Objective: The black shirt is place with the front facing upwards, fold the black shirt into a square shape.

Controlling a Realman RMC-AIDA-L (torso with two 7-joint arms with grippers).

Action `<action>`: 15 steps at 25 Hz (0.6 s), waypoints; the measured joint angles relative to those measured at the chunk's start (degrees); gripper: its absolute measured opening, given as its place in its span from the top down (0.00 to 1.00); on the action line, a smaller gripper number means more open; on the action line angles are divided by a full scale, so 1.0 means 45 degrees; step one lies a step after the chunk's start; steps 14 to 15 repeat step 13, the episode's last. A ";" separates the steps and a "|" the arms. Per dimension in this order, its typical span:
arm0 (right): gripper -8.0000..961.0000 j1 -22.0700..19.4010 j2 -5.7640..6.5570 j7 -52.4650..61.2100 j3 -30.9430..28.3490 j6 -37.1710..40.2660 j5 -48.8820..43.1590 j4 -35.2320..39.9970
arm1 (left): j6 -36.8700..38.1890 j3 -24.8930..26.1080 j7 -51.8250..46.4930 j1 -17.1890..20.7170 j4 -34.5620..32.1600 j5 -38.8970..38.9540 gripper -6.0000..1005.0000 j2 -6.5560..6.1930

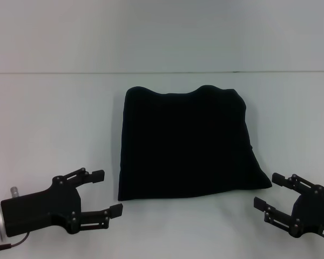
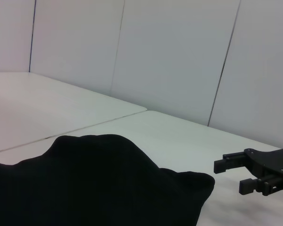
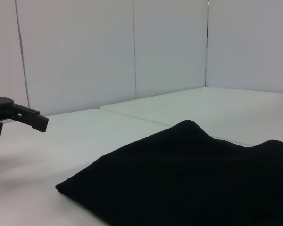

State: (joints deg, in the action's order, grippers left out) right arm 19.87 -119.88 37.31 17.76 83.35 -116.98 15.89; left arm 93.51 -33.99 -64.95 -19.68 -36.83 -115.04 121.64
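The black shirt [image 1: 188, 144] lies folded into a roughly square block at the middle of the white table [image 1: 54, 118], with no lettering showing. It also fills the low part of the left wrist view [image 2: 85, 183] and the right wrist view [image 3: 193, 174]. My left gripper [image 1: 107, 192] rests open near the shirt's front left corner, apart from the cloth. My right gripper [image 1: 270, 191] is open just off the shirt's front right corner, not touching it. The right gripper [image 2: 233, 174] shows far off in the left wrist view, and the left gripper [image 3: 19, 120] in the right wrist view.
Pale wall panels [image 2: 179, 56] stand behind the table. A seam [image 1: 54, 73] runs across the table behind the shirt. Bare table surface lies on both sides of the shirt.
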 joint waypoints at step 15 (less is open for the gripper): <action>0.21 -0.0060 0.0000 0.0048 -0.0002 0.0144 0.0000 0.0004 | -0.0030 0.0016 0.0001 -0.0119 0.0173 0.0020 0.06 0.0020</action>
